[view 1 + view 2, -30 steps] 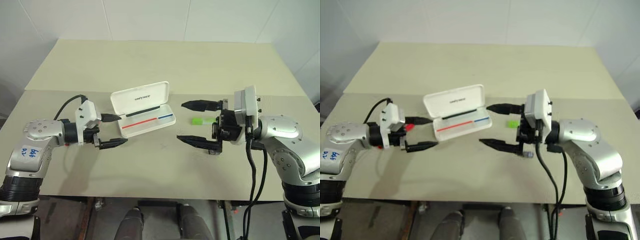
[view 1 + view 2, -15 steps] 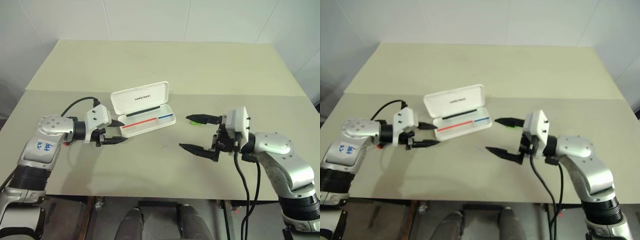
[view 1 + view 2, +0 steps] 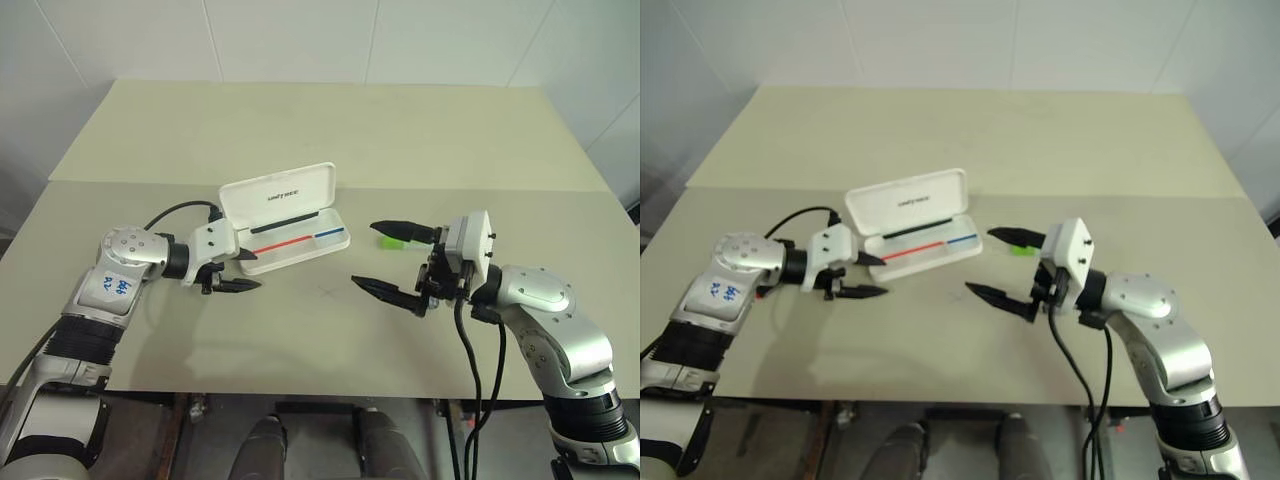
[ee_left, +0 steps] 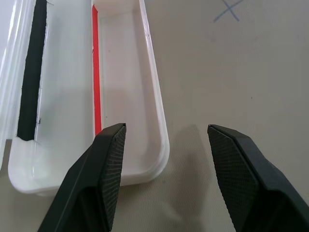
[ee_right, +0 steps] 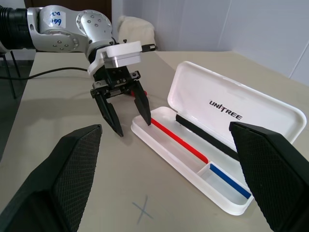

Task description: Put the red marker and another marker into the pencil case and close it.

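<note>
Since the earlier shots the left gripper (image 3: 240, 270) has slid in toward the flat white hard-plastic pencil case (image 3: 290, 224) and narrowed its jaws, though they're still parted and holding nothing; one finger sits over the case's near end, the other over the beige table (image 3: 300, 340). Case lid is up, tray showing its red and blue line. Right gripper (image 3: 385, 258) is spread wide, empty, with the stubby light-green highlighter (image 3: 392, 241) lying just behind its upper finger.
</note>
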You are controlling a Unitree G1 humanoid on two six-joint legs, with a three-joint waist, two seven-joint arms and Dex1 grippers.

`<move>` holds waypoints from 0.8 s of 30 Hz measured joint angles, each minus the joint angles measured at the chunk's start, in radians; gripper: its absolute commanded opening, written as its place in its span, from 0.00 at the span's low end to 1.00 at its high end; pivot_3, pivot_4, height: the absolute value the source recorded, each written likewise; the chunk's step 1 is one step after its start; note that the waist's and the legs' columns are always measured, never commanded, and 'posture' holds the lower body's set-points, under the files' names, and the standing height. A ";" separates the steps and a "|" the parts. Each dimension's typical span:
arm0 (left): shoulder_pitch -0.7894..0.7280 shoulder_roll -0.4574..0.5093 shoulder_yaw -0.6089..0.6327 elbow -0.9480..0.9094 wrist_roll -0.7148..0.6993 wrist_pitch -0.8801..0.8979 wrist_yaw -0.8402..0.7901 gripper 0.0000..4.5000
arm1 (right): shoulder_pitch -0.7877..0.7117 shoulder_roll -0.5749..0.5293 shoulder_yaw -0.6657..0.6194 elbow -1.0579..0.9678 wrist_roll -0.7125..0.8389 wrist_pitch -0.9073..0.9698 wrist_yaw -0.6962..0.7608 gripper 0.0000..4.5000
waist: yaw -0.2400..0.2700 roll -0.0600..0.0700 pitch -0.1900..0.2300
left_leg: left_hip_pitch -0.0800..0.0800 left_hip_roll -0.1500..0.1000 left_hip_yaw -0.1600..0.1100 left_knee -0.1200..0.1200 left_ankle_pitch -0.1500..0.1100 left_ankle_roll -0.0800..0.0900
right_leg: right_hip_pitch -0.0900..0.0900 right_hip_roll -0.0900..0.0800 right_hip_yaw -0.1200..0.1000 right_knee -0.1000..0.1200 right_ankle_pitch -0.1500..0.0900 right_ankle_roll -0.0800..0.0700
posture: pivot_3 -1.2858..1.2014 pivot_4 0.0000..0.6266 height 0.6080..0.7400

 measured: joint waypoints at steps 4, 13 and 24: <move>0.000 -0.017 -0.004 0.004 0.015 0.000 0.013 0.63 | -0.001 0.000 0.000 -0.002 0.000 0.000 -0.013 1.00 | -0.002 0.000 0.000 | 0.000 0.000 0.000 0.000 0.000 0.000 | 0.000 0.000 0.000 0.000 0.000 0.000 | 0.52 0.24 1.00; -0.002 -0.036 -0.006 0.002 0.030 0.032 0.023 0.14 | -0.014 0.005 0.000 -0.005 0.006 0.002 -0.037 1.00 | -0.003 0.000 0.000 | 0.000 0.000 0.000 0.000 0.000 0.000 | 0.000 0.000 0.000 0.000 0.000 0.000 | 0.52 0.24 1.00; -0.006 -0.033 -0.006 -0.012 0.037 0.038 0.014 0.01 | -0.024 0.005 0.000 -0.014 0.018 0.006 -0.049 1.00 | -0.001 0.000 0.000 | 0.000 0.000 0.000 0.000 0.000 0.000 | 0.000 0.000 0.000 0.001 0.000 0.000 | 0.52 0.24 1.00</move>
